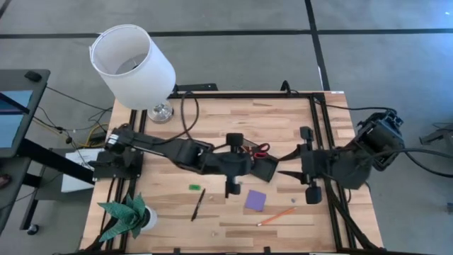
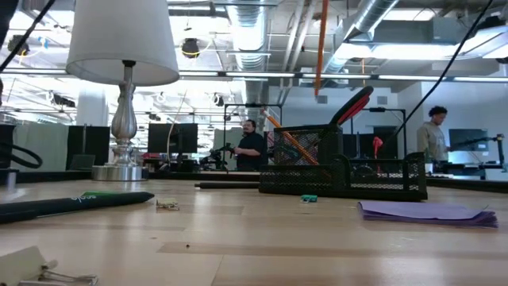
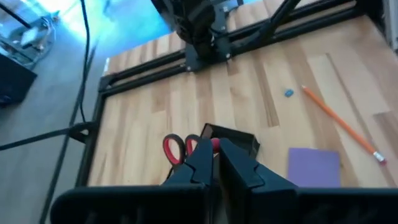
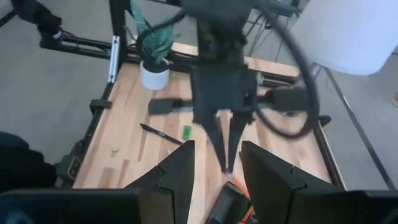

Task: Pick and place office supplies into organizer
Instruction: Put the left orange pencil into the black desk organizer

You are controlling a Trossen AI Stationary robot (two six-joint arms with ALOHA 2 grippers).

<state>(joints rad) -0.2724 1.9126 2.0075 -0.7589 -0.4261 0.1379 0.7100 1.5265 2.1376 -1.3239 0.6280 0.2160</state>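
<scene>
Now the left gripper (image 1: 271,167) hangs pinched shut and empty-looking over the organizer (image 1: 260,164) mid-desk, where the red-handled scissors (image 1: 260,149) already stand, while the right gripper (image 1: 282,173) waits alongside, parted. Still loose nearby: a thin orange pencil (image 1: 276,217), light, stiff and prone to roll, best pinched mid-shaft, and the floppy purple note pad (image 1: 255,200), likely needing an edge grip.

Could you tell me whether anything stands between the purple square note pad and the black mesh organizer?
Nothing lies between the purple square note pad and the black mesh organizer; the shut left gripper hangs above the organizer.
</scene>
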